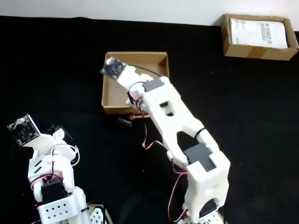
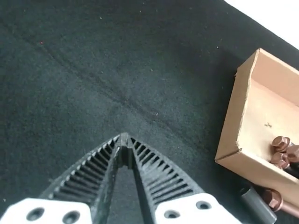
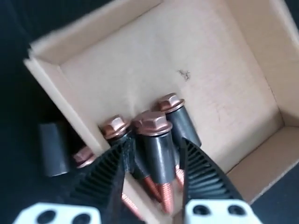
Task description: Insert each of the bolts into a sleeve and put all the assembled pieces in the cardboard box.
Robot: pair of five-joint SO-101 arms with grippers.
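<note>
My right gripper hangs open inside the cardboard box, its fingers on either side of an assembled piece, a copper bolt in a black sleeve. Three more assembled pieces lean beside it against the box's near wall. Outside that wall, on the black cloth, lie a loose black sleeve and a copper bolt, also seen as sleeve and bolt. My left gripper is shut and empty, low over the cloth left of the box.
A second cardboard box holding a printed sheet stands at the far right corner. The right arm stretches diagonally from the front edge to the box. Black cloth covers the table.
</note>
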